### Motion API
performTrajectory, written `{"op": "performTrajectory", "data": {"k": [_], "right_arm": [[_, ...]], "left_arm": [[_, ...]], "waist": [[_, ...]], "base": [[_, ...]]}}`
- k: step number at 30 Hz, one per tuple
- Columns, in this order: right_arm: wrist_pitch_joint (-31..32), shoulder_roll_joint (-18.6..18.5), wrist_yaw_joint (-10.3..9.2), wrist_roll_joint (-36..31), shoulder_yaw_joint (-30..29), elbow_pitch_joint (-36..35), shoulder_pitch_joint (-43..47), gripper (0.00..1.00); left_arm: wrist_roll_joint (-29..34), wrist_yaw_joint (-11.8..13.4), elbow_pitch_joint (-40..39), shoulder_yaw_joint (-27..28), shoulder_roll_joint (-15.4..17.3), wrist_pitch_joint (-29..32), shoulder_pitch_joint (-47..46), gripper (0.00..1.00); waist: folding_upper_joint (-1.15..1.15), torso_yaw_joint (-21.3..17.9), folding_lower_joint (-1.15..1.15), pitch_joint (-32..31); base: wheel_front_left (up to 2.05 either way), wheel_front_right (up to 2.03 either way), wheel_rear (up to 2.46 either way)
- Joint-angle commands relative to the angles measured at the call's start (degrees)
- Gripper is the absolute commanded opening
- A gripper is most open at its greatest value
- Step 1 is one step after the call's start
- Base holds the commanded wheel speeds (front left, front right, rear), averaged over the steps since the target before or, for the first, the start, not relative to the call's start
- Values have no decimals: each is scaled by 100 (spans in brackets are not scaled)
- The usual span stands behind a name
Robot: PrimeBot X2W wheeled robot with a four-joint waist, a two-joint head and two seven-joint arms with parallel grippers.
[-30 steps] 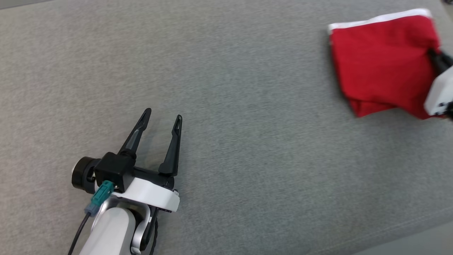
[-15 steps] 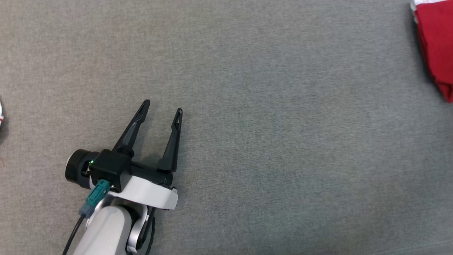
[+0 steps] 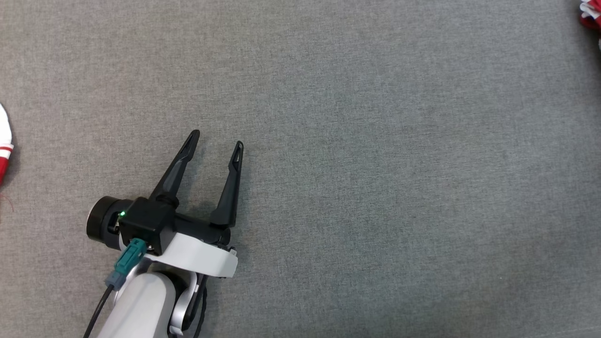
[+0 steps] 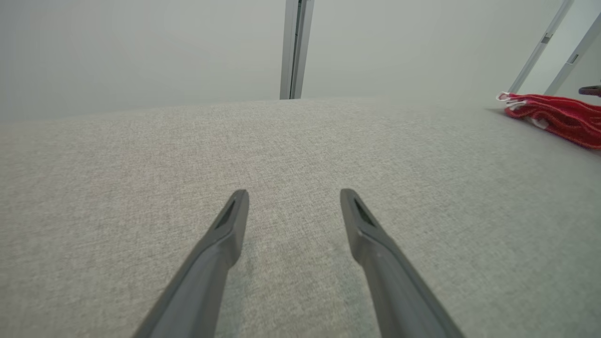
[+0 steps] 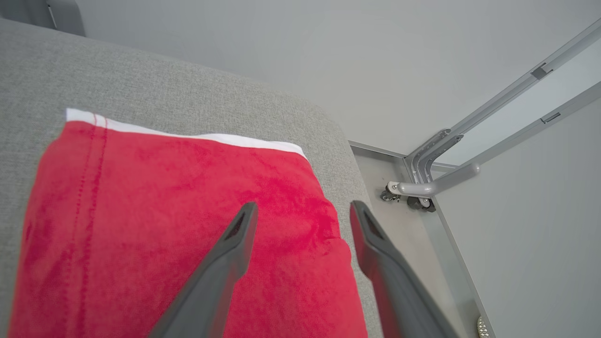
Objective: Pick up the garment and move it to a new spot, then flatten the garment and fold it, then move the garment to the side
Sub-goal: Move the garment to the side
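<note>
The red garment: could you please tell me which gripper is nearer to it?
Right. The right gripper hangs open over the folded red garment at a corner of the grey surface; the left gripper sits open above bare surface, with the garment far to its right.

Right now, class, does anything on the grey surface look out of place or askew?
Nothing damaged or spilled. The folded red garment lies near the rounded corner of the grey surface, close to its edge. A red-and-white cloth shows at the head view's left edge.

Head view straight down; wrist views low, oblique, sharing garment (image 5: pixel 141 225).
</note>
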Motion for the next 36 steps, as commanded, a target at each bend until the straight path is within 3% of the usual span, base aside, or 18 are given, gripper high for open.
{"op": "performTrajectory", "data": {"k": [1, 10, 19, 26, 31, 34, 36], "right_arm": [[-31, 13, -1, -56, -41, 25, 85, 100], [-343, 377, -1, 57, -452, -42, 221, 100], [-403, 707, -1, 199, -588, -646, 562, 100], [-401, 1071, -1, 267, -1098, -1340, 1167, 100], [-402, 1514, -1, -1, -1600, -1970, 1952, 100], [-402, 1704, -1, -578, -1971, -2349, 2465, 100], [-401, 2053, 0, -880, -2351, -2705, 2905, 100]], "left_arm": [[-32, 36, 9, 10, 6, -47, -50, 100], [-221, 2, 275, 45, -107, -261, -172, 100], [-515, 70, 1144, 350, -268, -563, -333, 100], [-682, 88, 1667, 551, -394, -650, -236, 100], [-651, 94, 1769, 763, -469, -658, 40, 100], [-638, 82, 1785, 868, -504, -659, 208, 100], [-640, 78, 1783, 930, -527, -660, 326, 100]], "waist": [[0, -15, 0, -27], [0, -83, 0, -475], [0, -73, 0, -1297], [0, 71, 0, -1847], [0, 183, 0, -2191], [0, 273, 0, -2342], [0, 329, 0, -2430]], "base": [[0, 0, 0], [0, 0, 0], [0, 0, 0], [0, 0, 0], [0, 0, 0], [0, 0, 0], [0, 0, 0]]}}
